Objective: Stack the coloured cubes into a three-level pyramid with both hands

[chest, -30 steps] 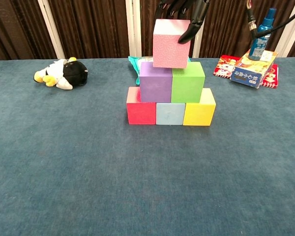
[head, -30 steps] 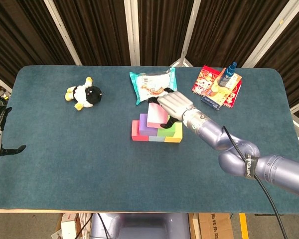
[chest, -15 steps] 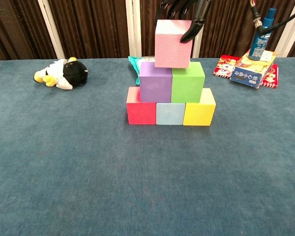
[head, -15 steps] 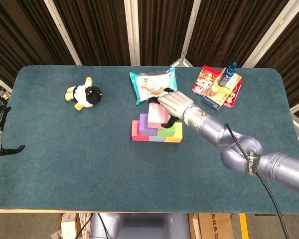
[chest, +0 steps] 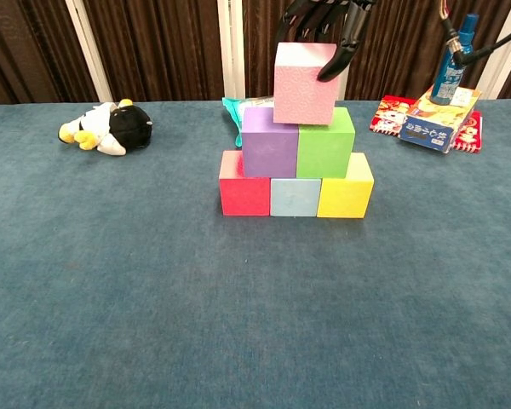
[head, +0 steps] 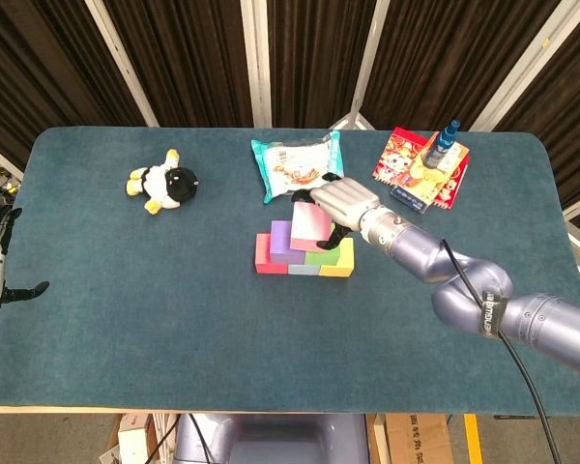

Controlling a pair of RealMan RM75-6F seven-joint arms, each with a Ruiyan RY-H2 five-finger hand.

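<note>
You are working over a table [head: 126, 319] covered in dark teal cloth. Directly on it near the middle sit three cubes in a touching row: a red cube [chest: 244, 194], a light blue cube [chest: 295, 197] and a yellow cube [chest: 344, 198]. A penguin plush toy [head: 163, 183] lies toward the far left. A teal snack packet [head: 295, 164] lies behind the row, and a red printed packet [head: 403, 158] lies at the far right.

Matt foam-like pink cube [chest: 305, 72], napped teal cloth table [chest: 153, 298], glossy snack packet [head: 295, 165]
</note>
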